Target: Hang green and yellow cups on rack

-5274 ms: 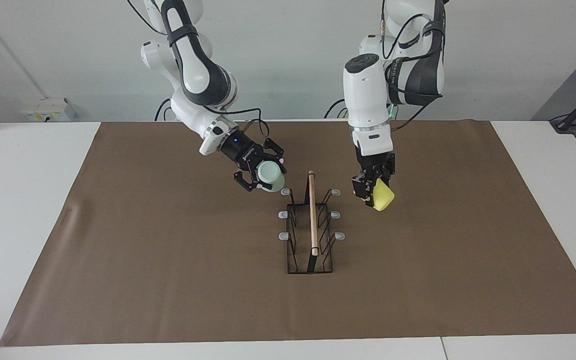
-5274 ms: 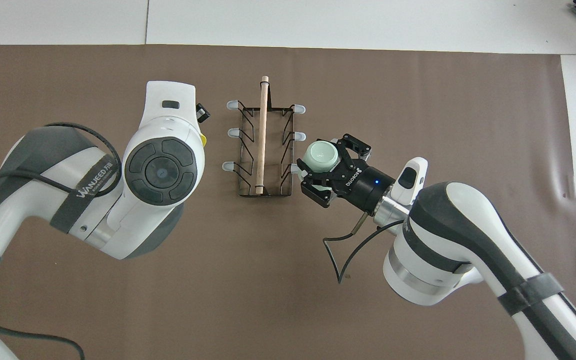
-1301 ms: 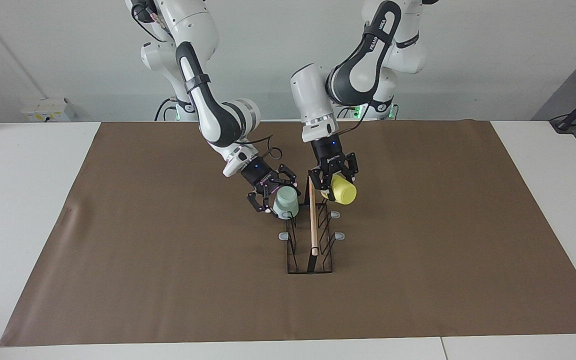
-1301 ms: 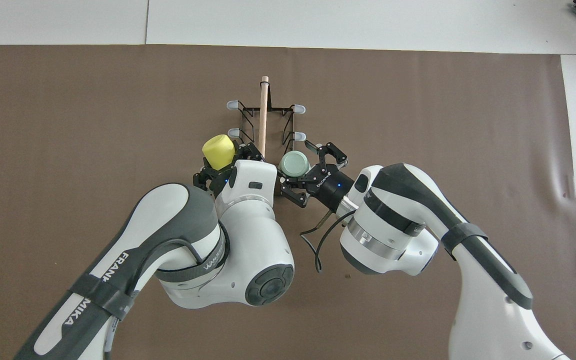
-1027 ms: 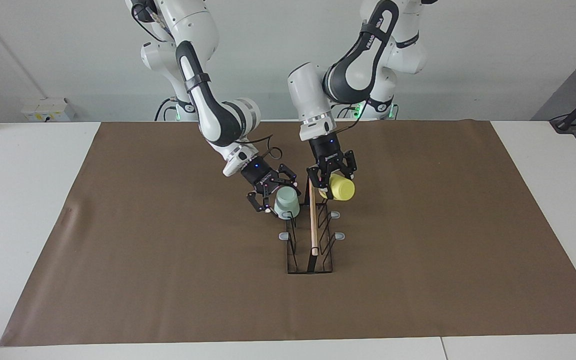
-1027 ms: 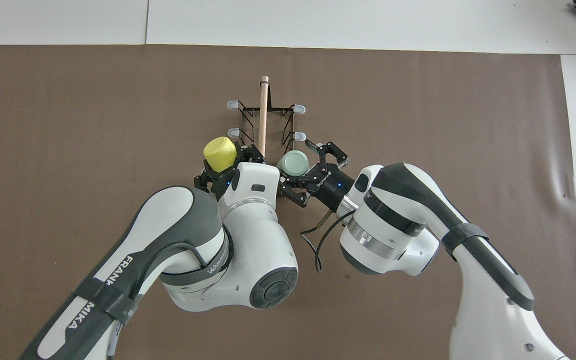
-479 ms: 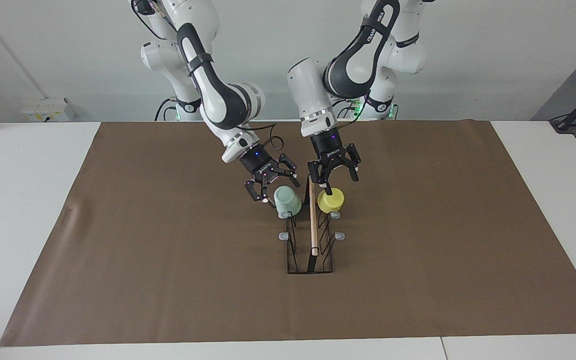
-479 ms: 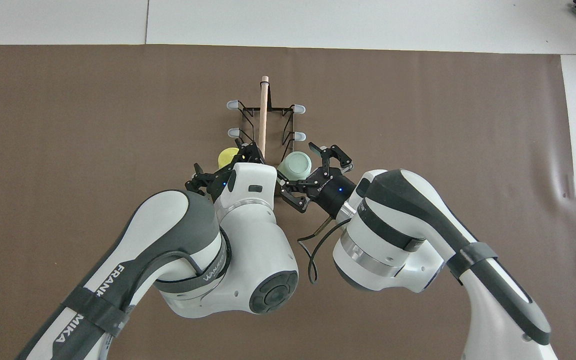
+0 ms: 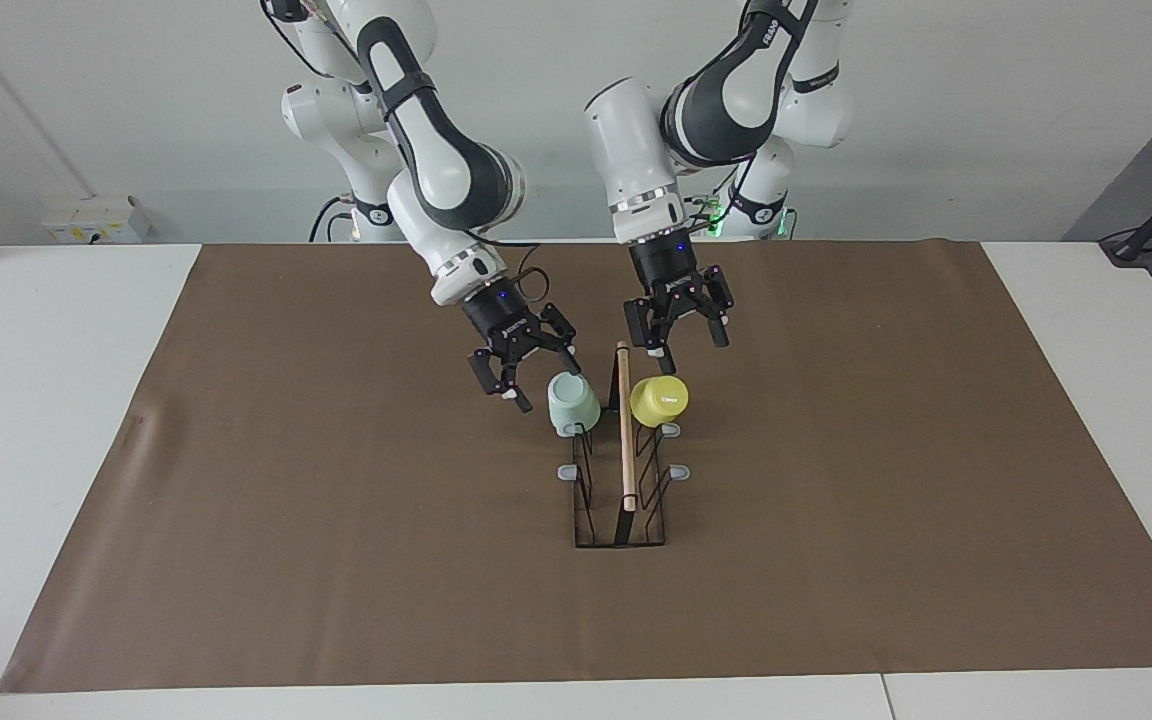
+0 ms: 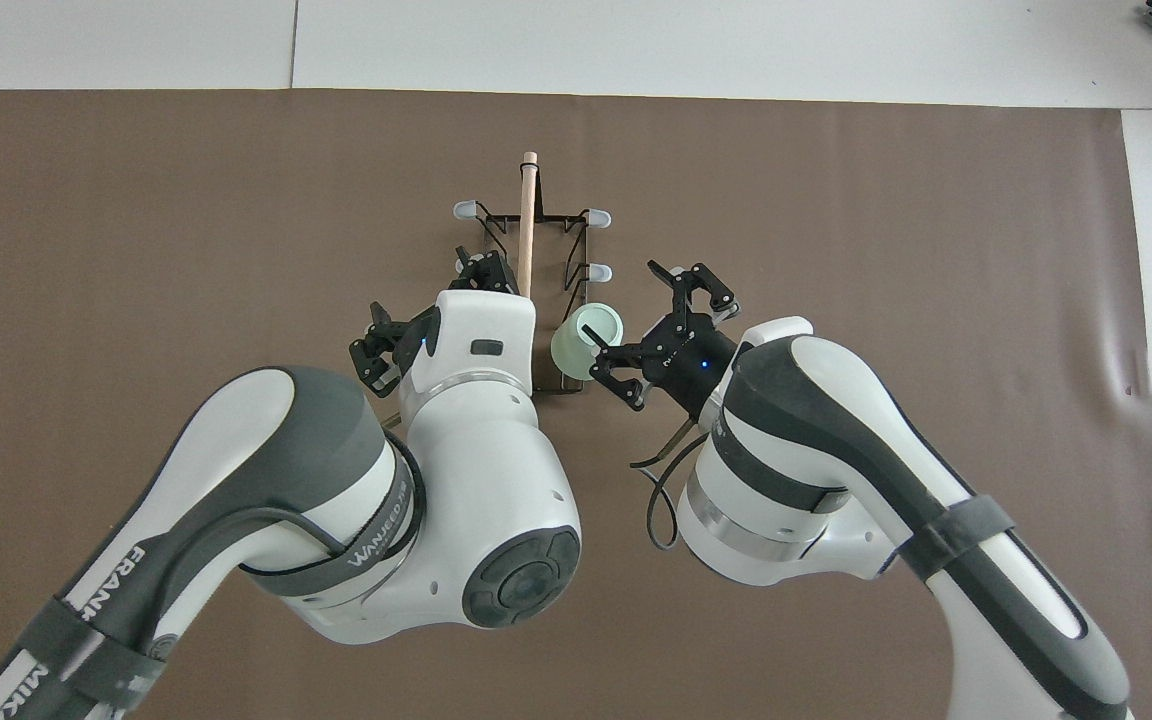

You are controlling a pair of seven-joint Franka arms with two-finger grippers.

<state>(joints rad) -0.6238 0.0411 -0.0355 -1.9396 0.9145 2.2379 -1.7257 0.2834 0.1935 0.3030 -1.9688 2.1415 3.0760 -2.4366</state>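
The black wire rack (image 9: 620,530) with a wooden rod (image 9: 625,440) stands mid-mat; it also shows in the overhead view (image 10: 527,220). The mint green cup (image 9: 573,402) sits upside down on the prong nearest the robots on the right arm's side, and it shows in the overhead view (image 10: 586,340). The yellow cup (image 9: 659,398) sits tilted on the matching prong on the left arm's side; my left wrist hides it from overhead. My right gripper (image 9: 528,372) (image 10: 658,335) is open and empty just above the green cup. My left gripper (image 9: 686,340) (image 10: 421,320) is open and empty above the yellow cup.
A brown mat (image 9: 336,560) covers the white table (image 9: 56,400). Bare grey-tipped prongs (image 9: 680,471) stick out along the rack farther from the robots. A white box (image 9: 96,218) sits at the table's edge near the right arm's base.
Both grippers carried the cups onto the rack's nearest prongs, opened and let go. In the last half second the left one has lifted up and back toward the robots and the right one has sunk a little, both empty.
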